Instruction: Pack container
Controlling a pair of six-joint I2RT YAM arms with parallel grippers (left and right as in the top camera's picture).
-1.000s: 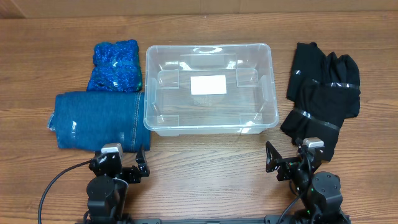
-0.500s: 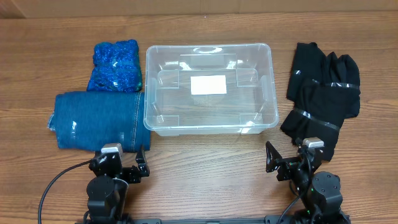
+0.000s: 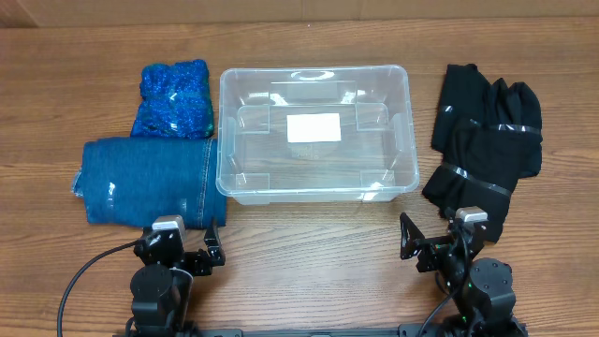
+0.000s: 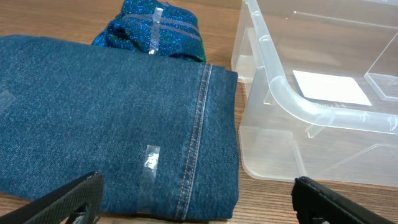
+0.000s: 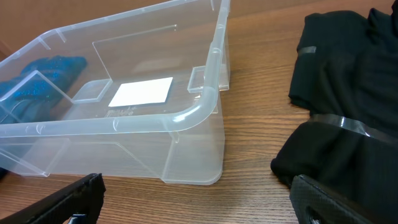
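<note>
The container [image 3: 314, 167] is a clear, glossy plastic bin, rectangular with rounded corners and a thick rolled rim. It sits upright on the wood-grain desk [image 3: 65, 103], ahead of both pairs of jaws and between them: ahead and to the right of the left jaws, ahead and to the left of the right jaws. A white rectangular label [image 3: 314, 127] lies flat on its base and shows as plain white, with no writing I can make out. Directly ahead of the left jaws lies a folded slab of blue denim [image 4: 106, 118], coarse-woven with a double-stitched seam and small bits of clear tape on it, its seamed edge just beside the bin's wall. Beyond the denim, farther from those jaws, is a rumpled bundle of glittery blue-green fabric [image 4: 158, 31] with a strip of clear tape across it. Ahead and to the right of the right jaws is a heap of soft, matte black cloth [image 5: 348, 106], banded with clear tape and apart from the bin. Both pairs of jaws stand spread wide, gripping nothing, and only their dark fingertips [image 4: 68, 199] show at the lower corners of each wrist view.
</note>
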